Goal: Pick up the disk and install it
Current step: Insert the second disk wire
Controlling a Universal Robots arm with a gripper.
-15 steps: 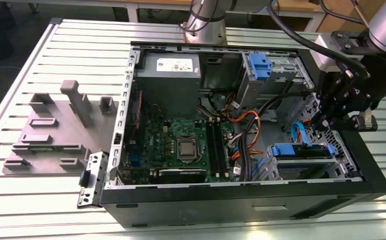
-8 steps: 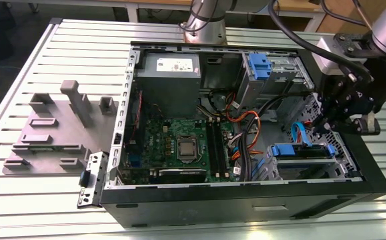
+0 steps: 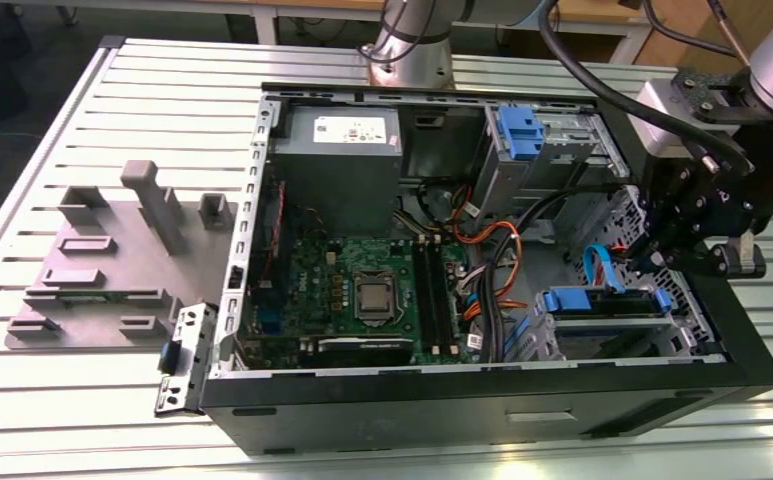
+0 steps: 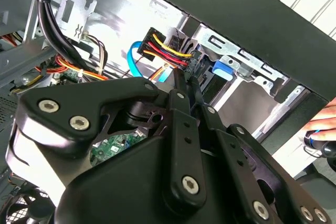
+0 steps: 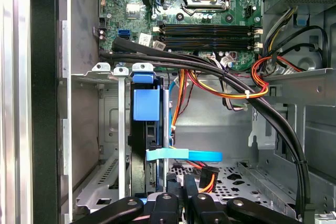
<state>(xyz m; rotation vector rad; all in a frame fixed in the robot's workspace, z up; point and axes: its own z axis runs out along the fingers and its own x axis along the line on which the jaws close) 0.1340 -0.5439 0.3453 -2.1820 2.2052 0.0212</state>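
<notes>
The disk [image 3: 605,304], a grey drive with blue plastic rails, sits in the lower drive cage [image 3: 541,340] of the open computer case, on the exterior view's right. In the first wrist view its dark edge [image 5: 138,148] stands in the cage slot under a blue tab [image 5: 145,103]. My gripper [image 3: 653,262] hangs inside the case just beside the cage and is apart from the disk. In the second wrist view its fingers [image 4: 181,114] are shut, and the tips lie against a black plug [image 4: 167,45] with red, yellow and black wires. Whether they pinch the plug I cannot tell.
A light-blue flat cable [image 5: 184,155] and thick black cable bundles [image 5: 273,124] cross the space near the gripper. The motherboard [image 3: 359,290], the grey power-supply box [image 3: 339,150] and an upper cage with a blue latch [image 3: 520,130] share the case. A person's hand [image 4: 325,124] is outside the case wall.
</notes>
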